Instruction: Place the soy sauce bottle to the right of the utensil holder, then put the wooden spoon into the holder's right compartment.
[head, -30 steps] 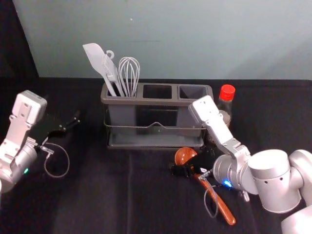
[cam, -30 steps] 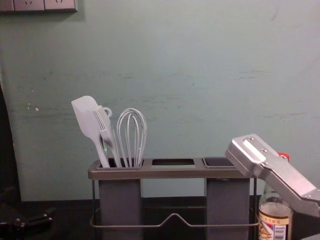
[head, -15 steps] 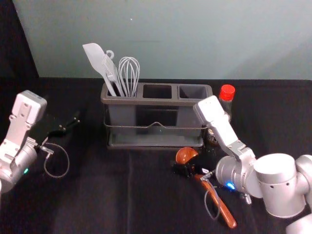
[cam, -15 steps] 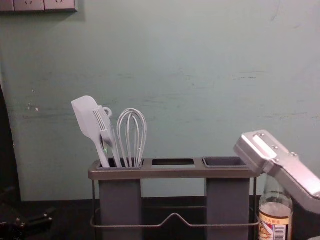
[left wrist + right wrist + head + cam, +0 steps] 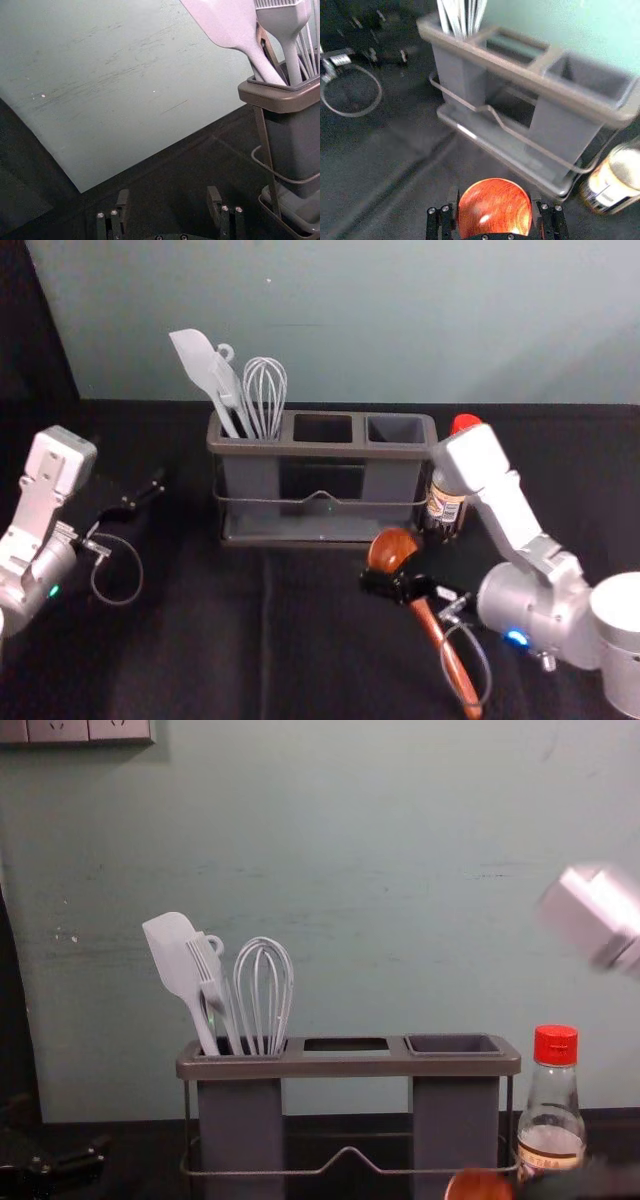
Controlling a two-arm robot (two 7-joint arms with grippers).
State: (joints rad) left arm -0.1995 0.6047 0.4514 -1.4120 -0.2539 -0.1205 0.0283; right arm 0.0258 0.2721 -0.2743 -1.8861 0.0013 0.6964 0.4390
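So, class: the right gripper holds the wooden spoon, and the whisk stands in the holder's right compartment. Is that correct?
One part is wrong: the head view shows the whisk in the left compartment of the holder. The right gripper does hold the wooden spoon.

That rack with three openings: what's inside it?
The left compartment holds a spatula, a brush, a whisk and something with a ring at its top; its walls hide their lower ends. Nothing sticks out of the middle opening or the right compartment, whose bottom is hidden.
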